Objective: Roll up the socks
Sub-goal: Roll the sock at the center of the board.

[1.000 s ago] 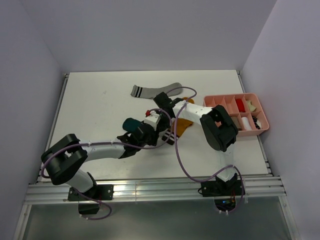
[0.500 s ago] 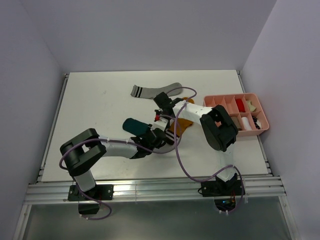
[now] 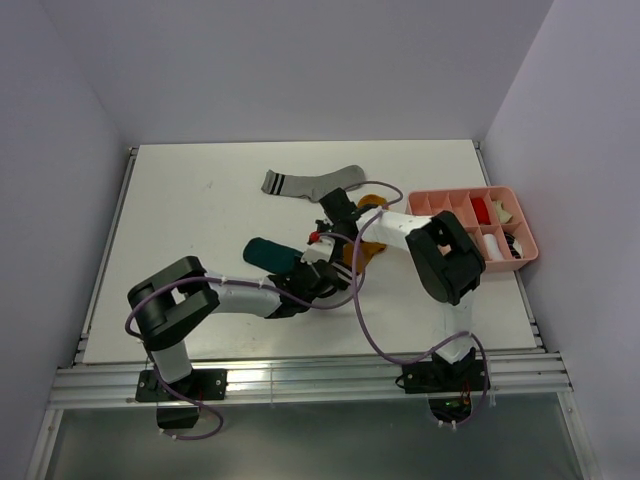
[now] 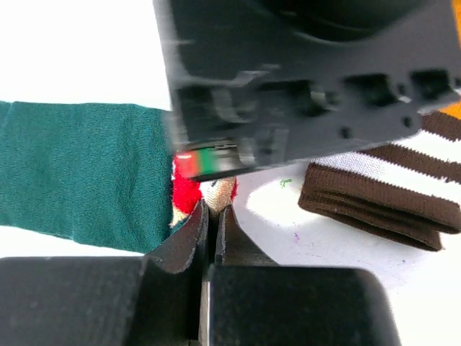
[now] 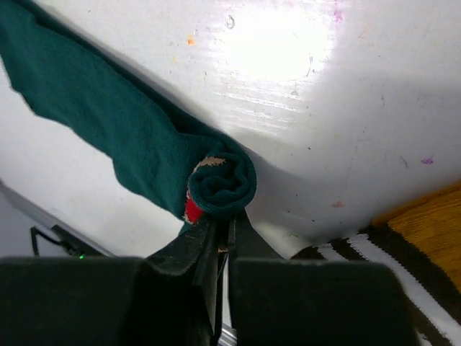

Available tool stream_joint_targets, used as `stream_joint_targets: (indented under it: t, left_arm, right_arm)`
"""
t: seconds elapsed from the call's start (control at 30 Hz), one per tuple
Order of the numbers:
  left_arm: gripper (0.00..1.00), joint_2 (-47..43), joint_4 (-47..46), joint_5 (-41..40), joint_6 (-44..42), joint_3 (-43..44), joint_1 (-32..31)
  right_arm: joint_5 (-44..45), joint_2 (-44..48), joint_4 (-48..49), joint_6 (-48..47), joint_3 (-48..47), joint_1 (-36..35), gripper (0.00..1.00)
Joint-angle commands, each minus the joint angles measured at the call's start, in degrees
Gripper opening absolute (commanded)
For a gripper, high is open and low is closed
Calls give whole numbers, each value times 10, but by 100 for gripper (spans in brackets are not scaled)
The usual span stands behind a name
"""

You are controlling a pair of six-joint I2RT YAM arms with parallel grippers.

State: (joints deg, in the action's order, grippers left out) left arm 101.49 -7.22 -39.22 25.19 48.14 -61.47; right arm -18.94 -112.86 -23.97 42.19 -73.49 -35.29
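Note:
The dark teal sock [image 3: 268, 252] lies mid-table, with one end rolled into a small coil [image 5: 224, 184]. My right gripper [image 5: 224, 225] is shut on that coil; from above it shows at the sock's right end [image 3: 330, 232]. My left gripper [image 4: 214, 210] is shut on the sock's red-white printed edge [image 4: 189, 192], right under the right gripper's body, and shows from above beside it [image 3: 320, 272]. The mustard sock [image 3: 370, 250] with its brown-white cuff [image 4: 382, 189] lies just right of both grippers. The grey sock [image 3: 310, 182] lies behind them.
A pink compartment tray [image 3: 522, 262] with small red, white and cream bundles stands at the right edge. Purple cables loop round both arms near the mustard sock. White walls enclose the table at the back and both sides.
My left arm has come down and its gripper now sits under the right gripper at the sock's end. The right gripper has turned slightly in place.

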Motion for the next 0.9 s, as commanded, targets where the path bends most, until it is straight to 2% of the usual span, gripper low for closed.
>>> stream_joint_targets:
  t: [0.0,0.03,0.07,0.17,0.37,0.47,0.6,0.87]
  left_arm:
    - [1,-3,53,66,38,-25,9]
    - [1,-10,49,84,42,-30,13]
    - [1,-18,43,97,46,-36,21]
    - [1,-54,19,161,65,-60,48]
    - [1,-110,-43,322,98,-114,128]
    - [1,-125,-71,381,114,-125,158]
    - [1,-133,-114,509,157,-149,214]
    - [1,-91,-164,652,229,-154,325]
  right_arm:
    - [-55,48,79,30,53,7,10]
    - [-58,59,114,35,73,9,14]
    - [-63,68,131,45,81,16,24]
    - [-59,112,183,61,108,29,44]
    - [-41,176,276,93,171,48,63]
    - [-30,190,307,93,197,51,67]
    - [-36,197,347,97,227,51,67]
    - [-36,171,403,102,270,35,67]
